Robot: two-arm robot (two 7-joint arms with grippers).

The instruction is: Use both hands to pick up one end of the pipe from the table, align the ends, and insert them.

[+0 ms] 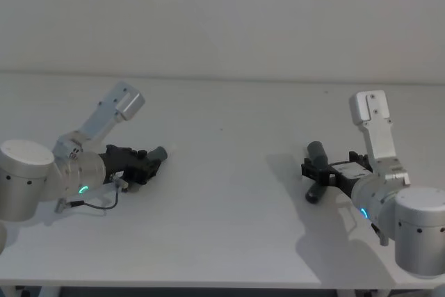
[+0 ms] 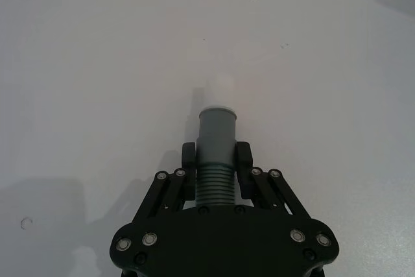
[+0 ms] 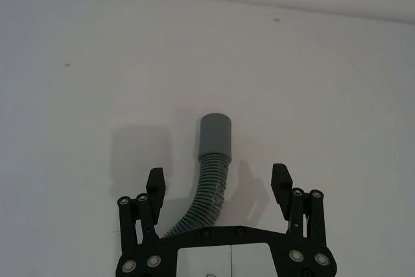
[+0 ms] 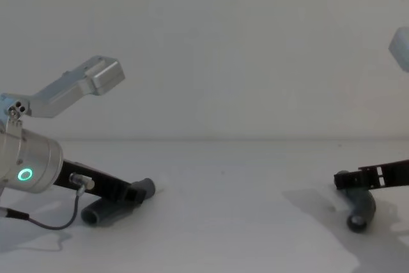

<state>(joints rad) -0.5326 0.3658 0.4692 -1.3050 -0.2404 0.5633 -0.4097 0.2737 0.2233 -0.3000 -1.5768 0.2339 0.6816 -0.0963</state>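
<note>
Spread wide below, the white table (image 1: 229, 227) has the left gripper (image 2: 216, 155) low on its left side, clamped on the ribs of the white-tipped hose (image 2: 216, 135). Well to the right, the right gripper (image 3: 218, 178) stands wide open astride the plain-cuffed hose (image 3: 214, 135), which lies on the table with neither finger touching it.

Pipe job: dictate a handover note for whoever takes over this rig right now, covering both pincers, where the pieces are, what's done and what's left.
Left pincer: shut on the white-tipped piece where cuff meets ribs, low over the table, left side.
Right pincer: open, straddling the plain-cuff piece on the table's right side, fingers clear of it.
Done: left grasp.
Left: close the right pincer, lift both pieces, align the cuffs, insert the white tip.
</note>
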